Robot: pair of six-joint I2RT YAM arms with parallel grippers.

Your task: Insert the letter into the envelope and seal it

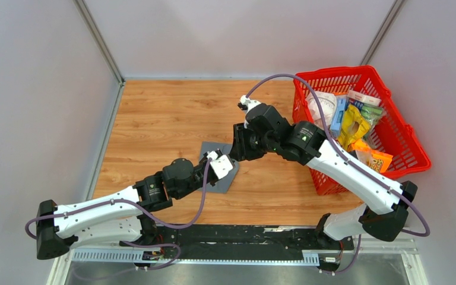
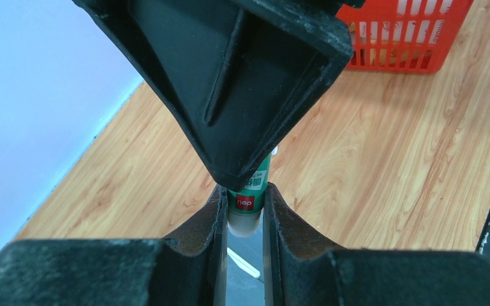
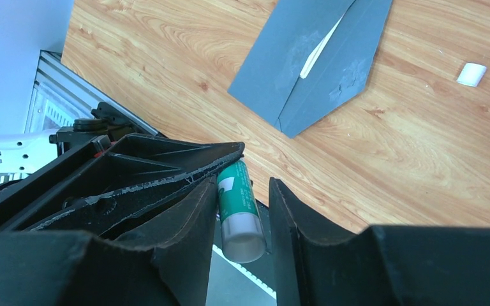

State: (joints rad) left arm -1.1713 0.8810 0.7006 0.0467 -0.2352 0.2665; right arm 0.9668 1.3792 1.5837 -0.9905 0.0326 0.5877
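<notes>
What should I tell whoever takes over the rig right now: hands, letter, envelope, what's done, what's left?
Left hand: shut on a green glue stick.
Right hand: fingers bracket the stick's other end; grip unclear.
Envelope: flat on the table under both hands, small white cap lying apart from it.
Letter: pale sliver at the envelope's mouth, so apparently inserted.
Left: sealing; whether the flap is stuck cannot be told.

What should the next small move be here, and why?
Probably close the right gripper fully on the glue stick: the left gripper clamps it between both fingers, while the right jaws straddle it with a gap on one side.
</notes>
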